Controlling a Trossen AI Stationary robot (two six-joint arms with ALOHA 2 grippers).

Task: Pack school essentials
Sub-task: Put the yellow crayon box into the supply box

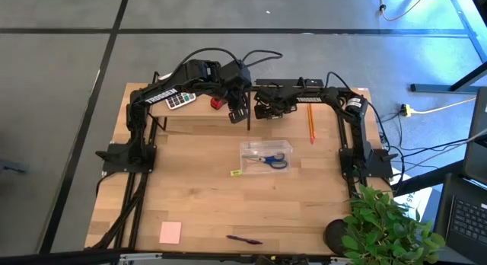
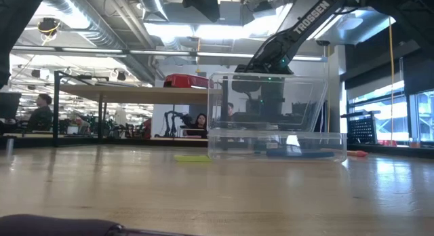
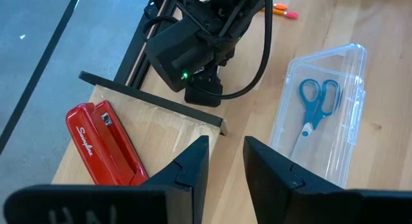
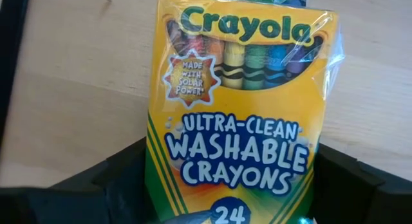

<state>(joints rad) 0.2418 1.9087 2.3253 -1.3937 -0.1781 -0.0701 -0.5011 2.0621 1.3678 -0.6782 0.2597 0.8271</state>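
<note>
Wooden bench (image 1: 205,196) on a grey floor, two dark arms meeting at its far edge. Right tool (image 4: 225,205) grasps one crayon box (image 4: 241,102) between its fingers, lifted near the far edge, probably on its way to the case. Left tool (image 3: 225,163) hovers beside it over the stapler (image 3: 103,143), fingers slightly apart, grasping nothing. One clear case (image 1: 266,154) sits mid-bench, open to receive items, with one pair of scissors (image 1: 270,160) inside. Outside it wait two pencils (image 1: 311,120), one yellow block (image 1: 236,172), one pink pad (image 1: 170,232), one pen (image 1: 245,239).
</note>
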